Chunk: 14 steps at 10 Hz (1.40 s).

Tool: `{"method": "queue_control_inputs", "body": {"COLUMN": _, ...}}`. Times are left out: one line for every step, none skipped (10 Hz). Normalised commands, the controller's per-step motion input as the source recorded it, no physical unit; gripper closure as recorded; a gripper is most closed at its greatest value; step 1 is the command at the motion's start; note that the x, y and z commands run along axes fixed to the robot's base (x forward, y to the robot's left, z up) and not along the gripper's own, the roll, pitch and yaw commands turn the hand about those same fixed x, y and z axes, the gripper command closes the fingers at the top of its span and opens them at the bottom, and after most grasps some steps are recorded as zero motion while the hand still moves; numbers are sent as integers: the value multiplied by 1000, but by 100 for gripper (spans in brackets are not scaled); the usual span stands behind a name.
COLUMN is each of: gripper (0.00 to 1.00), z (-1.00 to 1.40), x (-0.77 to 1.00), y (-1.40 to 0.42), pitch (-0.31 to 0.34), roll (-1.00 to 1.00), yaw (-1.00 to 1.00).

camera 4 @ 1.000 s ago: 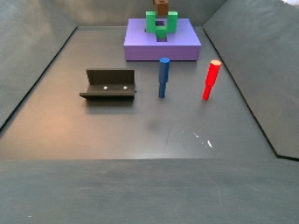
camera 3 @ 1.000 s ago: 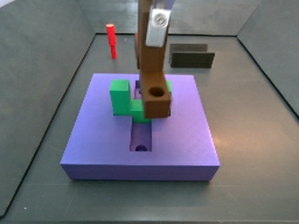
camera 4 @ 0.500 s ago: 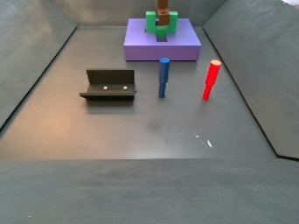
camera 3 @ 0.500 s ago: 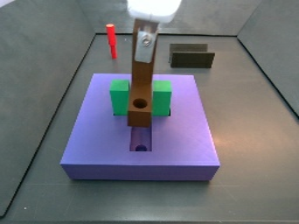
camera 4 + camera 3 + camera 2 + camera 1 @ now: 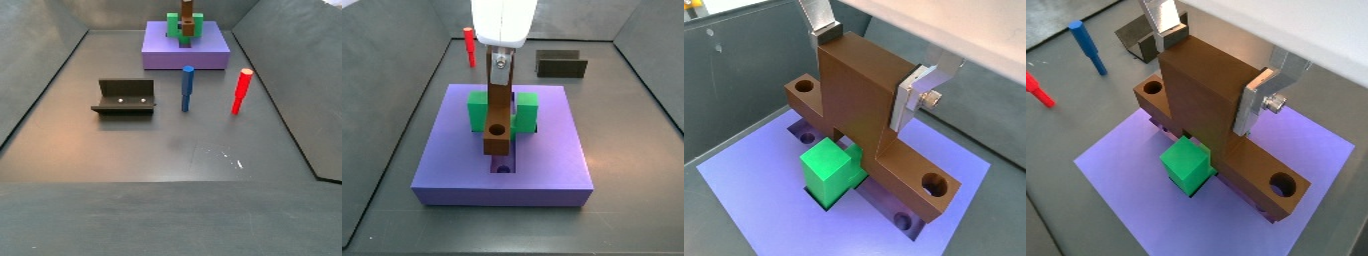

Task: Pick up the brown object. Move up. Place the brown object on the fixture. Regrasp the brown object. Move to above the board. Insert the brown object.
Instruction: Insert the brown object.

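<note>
My gripper (image 5: 501, 62) is shut on the brown object (image 5: 498, 118), which stands upright over the purple board (image 5: 543, 160). In both wrist views the silver fingers (image 5: 1264, 95) (image 5: 914, 95) press on the two sides of its upright stem (image 5: 1207, 95) (image 5: 858, 100). Its lower end carries round holes and sits between the arms of the green U-shaped block (image 5: 477, 110) (image 5: 1189, 163) (image 5: 831, 170), still above the board's lengthwise groove. The fixture (image 5: 124, 97) (image 5: 561, 65) stands away from the board with nothing on it.
A blue peg (image 5: 187, 88) and a red peg (image 5: 242, 91) stand upright on the floor beside the fixture. The red peg (image 5: 470, 45) also rises behind the board. Sloping grey walls enclose the floor.
The gripper has come down with the brown object, its narrow edge still facing the side camera. Its lower end has dropped between the green block's arms towards the groove.
</note>
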Motion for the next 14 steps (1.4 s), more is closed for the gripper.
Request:
{"method": "queue_control_inputs", "body": {"gripper": 100, "z": -297, "x": 0, "y": 3, "pitch": -136, "roll": -130, "yaw": 0}}
{"method": "queue_control_inputs", "body": {"gripper": 100, "z": -309, "x": 0, "y": 0, "pitch": -139, "roll": -139, "yaw": 0}}
{"method": "queue_control_inputs", "body": {"gripper": 100, "z": -266, "x": 0, "y": 0, "pitch": -154, "roll": -130, "yaw": 0}}
{"method": "queue_control_inputs", "body": {"gripper": 100, "z": -191, "x": 46, "y": 0, "pitch": -37, "roll": -44, "yaw": 0}}
{"method": "queue_control_inputs", "body": {"gripper": 100, "z": -123, "x": 51, "y": 0, "pitch": 0, "roll": 0, "yaw": 0}}
{"method": "queue_control_inputs", "body": {"gripper": 100, "z": -109, "x": 71, "y": 0, "pitch": 0, "roll": 11, "yaw": 0}}
{"method": "queue_control_inputs", "body": {"gripper": 100, "z": -49, "x": 111, "y": 0, "pitch": 0, "roll": 44, "yaw": 0}}
{"method": "queue_control_inputs", "body": {"gripper": 100, "z": 0, "x": 154, "y": 0, "pitch": 10, "roll": 126, "yaw": 0}}
{"method": "queue_control_inputs", "body": {"gripper": 100, "z": 0, "x": 0, "y": 0, "pitch": 0, "roll": 200, "yaw": 0}}
{"method": "queue_control_inputs", "body": {"gripper": 100, "z": 0, "x": 0, "y": 0, "pitch": 0, "roll": 149, "yaw": 0}}
{"method": "queue_control_inputs", "body": {"gripper": 100, "z": 31, "x": -97, "y": 0, "pitch": 0, "roll": 103, "yaw": 0}}
{"method": "queue_control_inputs", "body": {"gripper": 100, "z": 0, "x": -74, "y": 0, "pitch": 0, "roll": 96, "yaw": 0}}
{"method": "queue_control_inputs", "body": {"gripper": 100, "z": 0, "x": -9, "y": 0, "pitch": 0, "roll": 143, "yaw": 0}}
{"method": "queue_control_inputs", "body": {"gripper": 100, "z": 0, "x": 0, "y": 0, "pitch": -10, "roll": 239, "yaw": 0}}
